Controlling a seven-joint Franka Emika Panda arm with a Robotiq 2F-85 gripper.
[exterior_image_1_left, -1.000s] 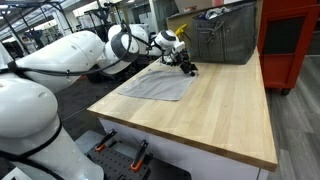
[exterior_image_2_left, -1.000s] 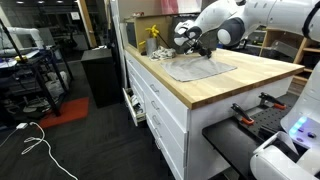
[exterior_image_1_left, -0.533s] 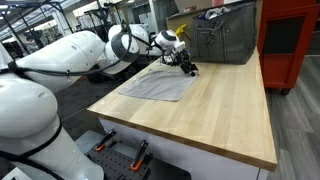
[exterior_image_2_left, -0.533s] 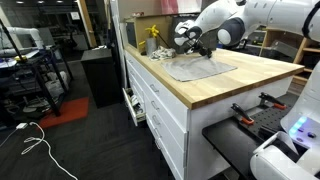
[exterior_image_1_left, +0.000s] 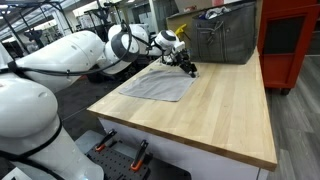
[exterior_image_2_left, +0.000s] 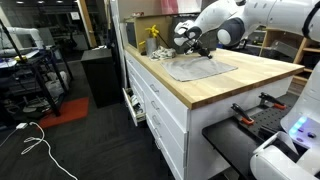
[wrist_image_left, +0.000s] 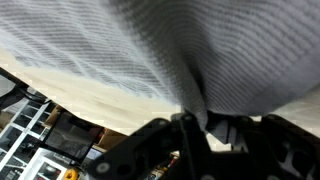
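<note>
in an exterior view, the white arm (exterior_image_1_left: 85, 50) reaches in from the left over a wooden desk (exterior_image_1_left: 225, 110). on the desk we see a grey cloth (exterior_image_1_left: 158, 84), lying mostly flat toward the far left side. the tool (exterior_image_1_left: 187, 67) sits at the cloth's far right corner, touching it. just behind the tool stands a grey bin (exterior_image_1_left: 225, 38), and farther right a red cabinet (exterior_image_1_left: 285, 40). in the wrist view, we see the cloth fill most of the picture, gathered into a fold that runs down between the dark fingers (wrist_image_left: 185, 135); the tool is opening to let go of that fold. in an exterior view, a yellow object (exterior_image_2_left: 152, 38) stands left of the tool.
</note>
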